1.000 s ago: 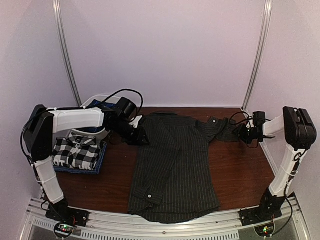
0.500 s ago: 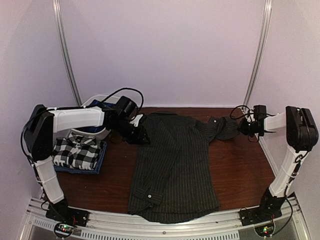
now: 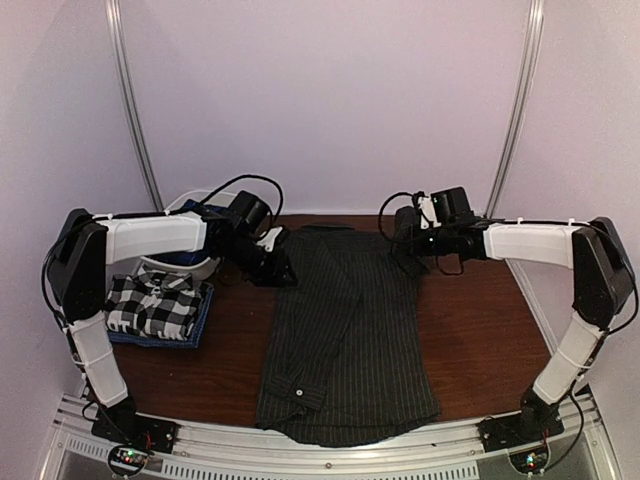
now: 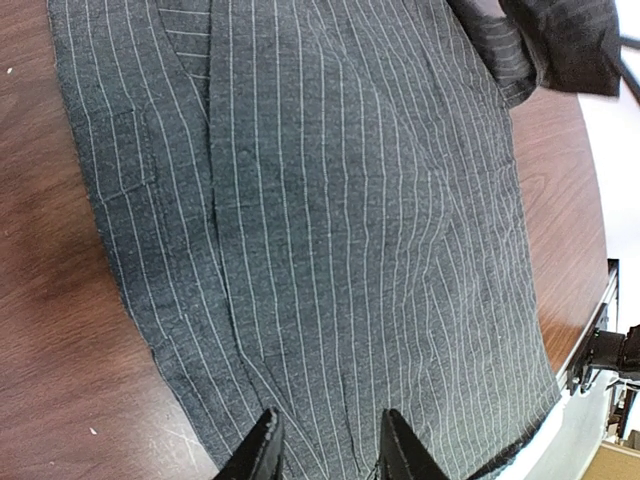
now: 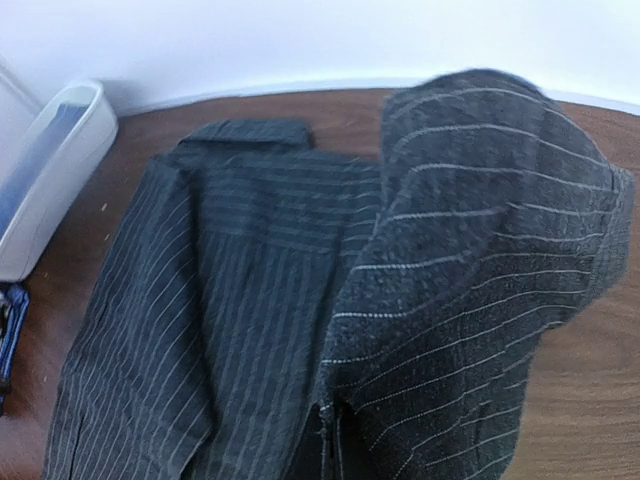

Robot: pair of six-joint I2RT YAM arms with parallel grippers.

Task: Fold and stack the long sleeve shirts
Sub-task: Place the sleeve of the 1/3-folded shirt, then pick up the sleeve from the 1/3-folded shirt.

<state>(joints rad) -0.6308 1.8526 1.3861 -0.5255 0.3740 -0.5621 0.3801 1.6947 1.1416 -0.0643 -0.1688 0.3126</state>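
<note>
Charcoal cloth with thin pale pinstripes is bunched in the right fingers (image 3: 406, 254), which have just snapped together on the sleeve (image 5: 470, 270). A second ago that sleeve lay stretched toward the right edge of the table (image 3: 480, 330); now it has been swung inward and hangs in a soft rounded hump over the right shoulder of the pinstriped shirt (image 3: 345, 330). To my eye the second sleeve fold is under way and only needs laying down flat.

The left fingers (image 4: 262, 452) stand apart with their tips at the shirt's left shoulder edge, flat cloth showing between them. I cannot tell whether they nip a fold.

The shirt lies spread in the middle of the table, collar toward the far wall, its weave matte and limp. Well to its left sits the folded checked shirt (image 3: 155, 303), stacked on the dark blue shirt (image 3: 203, 322).
</note>
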